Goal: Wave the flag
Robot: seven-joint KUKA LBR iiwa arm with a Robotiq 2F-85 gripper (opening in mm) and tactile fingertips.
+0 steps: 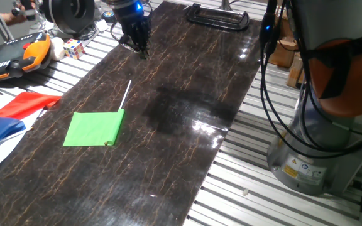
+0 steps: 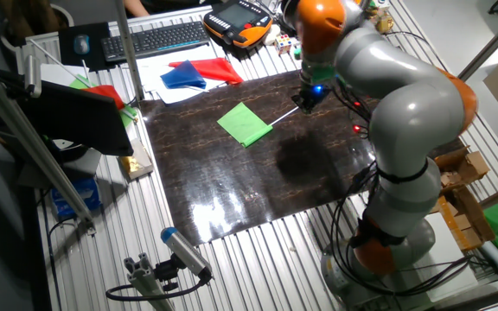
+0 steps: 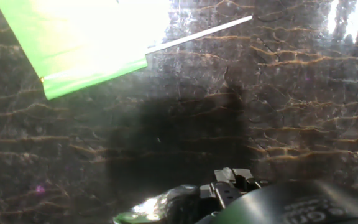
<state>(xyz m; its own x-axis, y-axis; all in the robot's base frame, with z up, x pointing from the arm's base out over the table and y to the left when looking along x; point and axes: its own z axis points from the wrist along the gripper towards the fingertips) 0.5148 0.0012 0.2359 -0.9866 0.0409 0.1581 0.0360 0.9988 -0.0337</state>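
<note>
The flag lies flat on the dark marbled table top [image 1: 187, 81]. Its bright green cloth [image 1: 94, 128] is at the left, and its thin white stick [image 1: 126, 94] points toward the far end. The flag also shows in the other fixed view [image 2: 245, 123] and at the top left of the hand view [image 3: 86, 37], with the stick [image 3: 197, 34] running right. My gripper [image 1: 143, 51] hangs over the far part of the table, beyond the stick's free end and apart from it. It also shows in the other fixed view [image 2: 306, 102]. It holds nothing; its jaws are too dark to read.
A red cloth [image 1: 27, 103] and a blue cloth [image 1: 2, 132] lie off the table's left edge. An orange teach pendant [image 1: 14, 56] and a colour cube [image 1: 74, 48] sit at the far left. A black clamp [image 1: 215, 16] is at the far end. The arm's base [image 1: 319, 125] stands at the right.
</note>
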